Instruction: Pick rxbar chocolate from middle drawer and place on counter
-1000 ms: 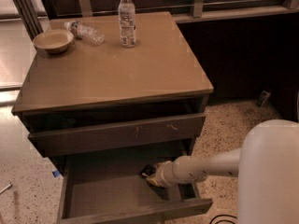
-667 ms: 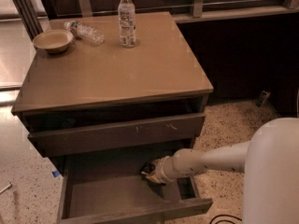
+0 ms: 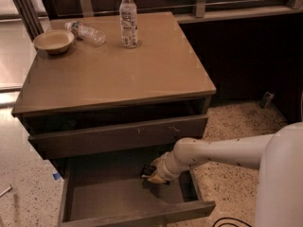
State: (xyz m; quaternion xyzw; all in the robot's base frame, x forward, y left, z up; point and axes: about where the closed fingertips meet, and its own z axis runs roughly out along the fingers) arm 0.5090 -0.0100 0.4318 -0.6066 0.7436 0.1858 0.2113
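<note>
The middle drawer (image 3: 109, 198) is pulled open at the bottom of the cabinet, and its flat bottom is mostly bare. My gripper (image 3: 152, 175) reaches into it from the right and sits in the drawer's back right part. A small dark object, probably the rxbar chocolate (image 3: 147, 170), shows right at the gripper's tip. I cannot make out its label or whether it is held. The counter (image 3: 123, 74) is the broad grey-brown top of the cabinet above.
On the counter's far side stand an upright water bottle (image 3: 128, 19), a lying water bottle (image 3: 87, 32) and a tan bowl (image 3: 53, 40). The upper drawer (image 3: 118, 137), slightly open with small scratches on its front, overhangs the gripper. A speckled floor surrounds the cabinet, with a cable (image 3: 232, 222) at the bottom right.
The arm has shifted a little to the right, and the gripper has moved slightly up and back inside the drawer with the dark object still at its tip.
</note>
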